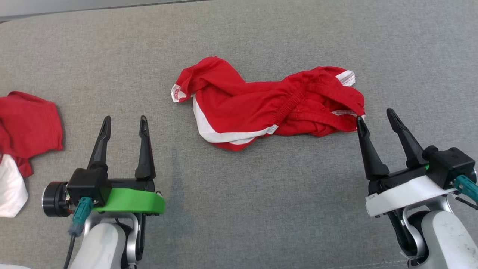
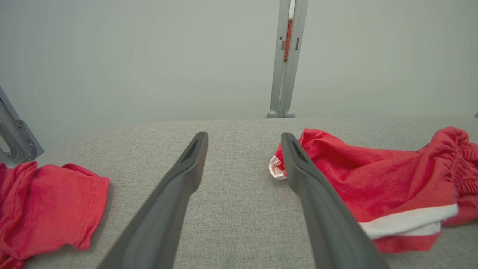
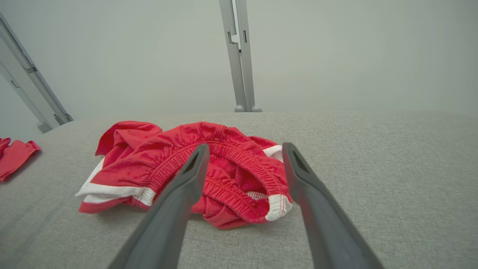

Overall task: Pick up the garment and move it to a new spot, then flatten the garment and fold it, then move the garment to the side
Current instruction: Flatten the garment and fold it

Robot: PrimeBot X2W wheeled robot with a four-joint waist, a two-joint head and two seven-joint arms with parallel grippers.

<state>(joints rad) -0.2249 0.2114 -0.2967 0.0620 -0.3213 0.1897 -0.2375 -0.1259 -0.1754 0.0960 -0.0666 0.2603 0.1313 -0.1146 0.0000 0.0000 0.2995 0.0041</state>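
The garment [image 1: 261, 104] is a pair of red shorts with white trim, crumpled on the grey cloth surface a little right of centre; it also lies to the right in the left wrist view [image 2: 373, 179] and straight ahead in the right wrist view [image 3: 209, 168]. My left gripper [image 1: 125, 123] stands open with nothing between its fingers, well to the left of the shorts and nearer me. My right gripper [image 1: 375, 116] is open too, its left fingertip at the shorts' right end by the elastic waistband [image 3: 239, 164], holding nothing.
A second red and white garment [image 1: 22, 138] lies at the left edge of the surface, also at the lower left of the left wrist view [image 2: 48, 205]. Grey metal posts [image 3: 239, 56] stand behind the far edge before a pale wall.
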